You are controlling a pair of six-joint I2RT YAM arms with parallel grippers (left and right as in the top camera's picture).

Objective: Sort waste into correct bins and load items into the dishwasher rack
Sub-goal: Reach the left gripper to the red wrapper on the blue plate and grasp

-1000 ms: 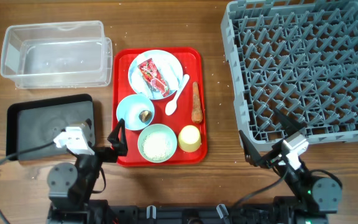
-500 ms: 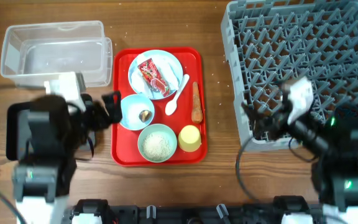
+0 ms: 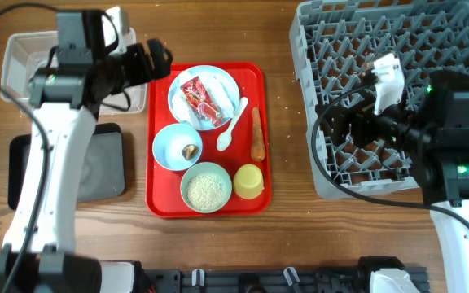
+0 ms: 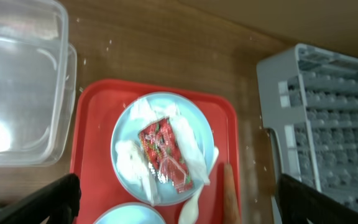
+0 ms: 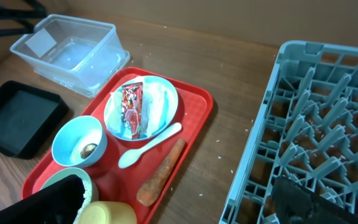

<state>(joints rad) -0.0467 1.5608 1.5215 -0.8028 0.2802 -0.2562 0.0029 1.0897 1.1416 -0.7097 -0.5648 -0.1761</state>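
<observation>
Nearest the robot on the red tray (image 3: pixel 157 189), a pale-green bowl (image 3: pixel 184 189) holds loose white rice grains (image 3: pixel 207 190), with a small yellow cup (image 3: pixel 248 181) just beside it. Behind them sit a light-blue bowl (image 3: pixel 163 140) with a small brown scrap (image 3: pixel 190 151) inside, a white spoon (image 3: pixel 232 124) and an orange-brown carrot stick (image 3: pixel 257 137).

Farther back, a light-blue plate (image 3: pixel 174 91) carries a red printed wrapper (image 3: pixel 199 100) and crumpled white tissue (image 4: pixel 129 163). The wrapper's print is too small to read.

On the table (image 3: pixel 291 203), a black tray (image 3: pixel 104 163) lies left of the red one, with the clear tub (image 3: pixel 23 61) beyond it. The grey pegged rack (image 3: pixel 430 32) stands to the right.

The left claw (image 4: pixel 178 183) hangs wide and empty high above the red tray's far-left corner. The right claw (image 5: pixel 176 186), also spread wide and empty, is over the rack's left side.
</observation>
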